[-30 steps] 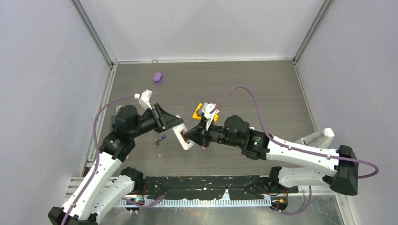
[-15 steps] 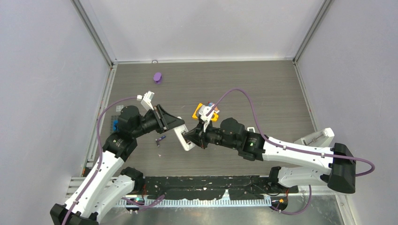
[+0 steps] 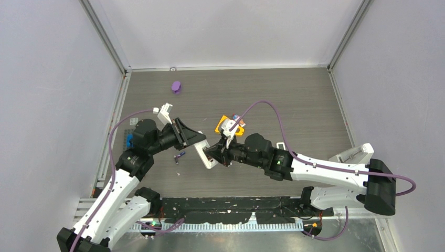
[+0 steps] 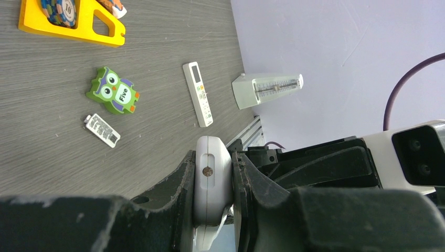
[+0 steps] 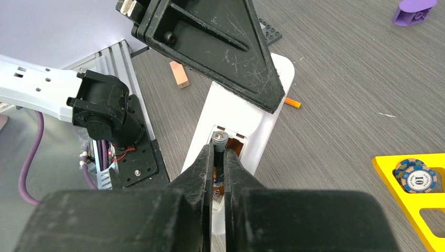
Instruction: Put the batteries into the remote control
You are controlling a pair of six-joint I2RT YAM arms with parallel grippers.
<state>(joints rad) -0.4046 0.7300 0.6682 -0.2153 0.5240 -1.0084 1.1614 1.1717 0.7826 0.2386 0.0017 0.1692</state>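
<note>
We see the left tool (image 3: 195, 140) clamped on the white remote (image 4: 212, 184), one finger pressed to each broad face, holding it off the table (image 3: 294, 100) near the middle. The remote's battery bay faces the right arm and lies open. The right tool (image 5: 219, 157) is closed on a battery (image 5: 219, 138), pinching it between its two fingertips; the battery's metal end cap shows just past them, at the mouth of the open bay. We cannot tell whether the battery touches the bay's contacts.

An orange battery (image 5: 292, 103) lies on the table just beside the remote's far end, and a purple battery (image 3: 180, 155) lies on the table below the left tool.

Around them on the table we find a yellow holder (image 3: 222, 126) with a poker chip (image 5: 418, 179) in it, a green owl (image 4: 113, 97), a second slim remote (image 4: 198, 94), a small white cover (image 4: 102, 130) near the owl, a tan block (image 5: 179, 74) and a purple piece (image 3: 176, 86) near the back left corner.
</note>
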